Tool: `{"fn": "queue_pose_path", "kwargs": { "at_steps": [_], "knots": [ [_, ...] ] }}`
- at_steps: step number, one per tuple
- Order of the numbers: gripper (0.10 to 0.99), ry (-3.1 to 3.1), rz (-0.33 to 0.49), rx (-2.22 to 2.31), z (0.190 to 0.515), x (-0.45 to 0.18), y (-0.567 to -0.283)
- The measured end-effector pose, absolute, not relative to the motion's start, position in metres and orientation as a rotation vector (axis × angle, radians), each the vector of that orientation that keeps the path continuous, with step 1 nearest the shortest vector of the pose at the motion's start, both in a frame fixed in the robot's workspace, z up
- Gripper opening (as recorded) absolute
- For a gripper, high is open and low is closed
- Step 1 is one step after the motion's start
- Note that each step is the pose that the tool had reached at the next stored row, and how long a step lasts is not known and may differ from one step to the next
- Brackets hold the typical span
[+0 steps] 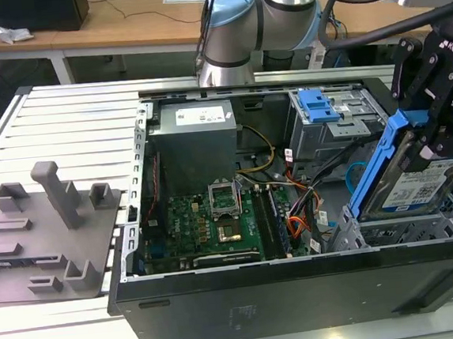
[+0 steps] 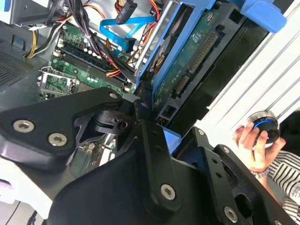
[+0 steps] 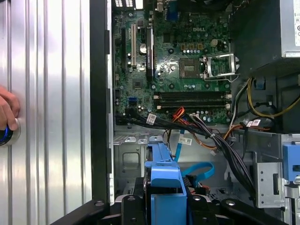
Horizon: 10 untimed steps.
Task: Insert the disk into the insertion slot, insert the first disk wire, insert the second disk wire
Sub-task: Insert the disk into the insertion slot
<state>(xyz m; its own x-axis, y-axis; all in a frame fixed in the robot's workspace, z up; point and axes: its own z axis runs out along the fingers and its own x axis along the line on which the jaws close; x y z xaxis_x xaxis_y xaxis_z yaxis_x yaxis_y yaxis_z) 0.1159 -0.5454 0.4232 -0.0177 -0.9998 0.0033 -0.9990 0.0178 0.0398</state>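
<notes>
**1. Tool state.** The gripper point(image 1: 436, 134) is closed on the disk point(image 1: 418, 186) and holds it by its blue frame. In the second wrist view the black fingers point(image 2: 145, 126) clamp the end of the frame, and the disk's green circuit side faces the camera.

**2. Disk position.** The disk is tilted steeply over the slot point(image 1: 398, 230), the grey perforated cage in a corner of the open computer case point(image 1: 301, 294). Its lower end is at the mouth of the slot and its upper end is raised well above the slot. Whether the lower end has entered the slot cannot be told.

**3. Wires.** The red-and-orange wire point(image 2: 127, 11) and the light-blue cable point(image 3: 199, 169) lie loose near the slot, on the side toward the circuit board point(image 1: 207, 219). The connector edge of the disk is bare.

**4. Progress.** As judged from the above, the first step is under way but not complete, because the disk is not seated level in the slot. Both wire insertions remain to be done.
</notes>
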Motion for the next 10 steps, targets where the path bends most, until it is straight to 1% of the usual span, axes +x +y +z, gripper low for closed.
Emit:
{"fn": "queue_pose_path", "kwargs": {
  "at_steps": [5,6,10],
  "knots": [
    [0.365,-2.219,-0.041,2.18,0.416,0.116,-0.545],
    [0.365,-2.219,-0.041,2.18,0.408,0.116,-0.545],
    [0.365,-2.219,-0.041,2.18,0.404,0.116,-0.545]
  ]
}}
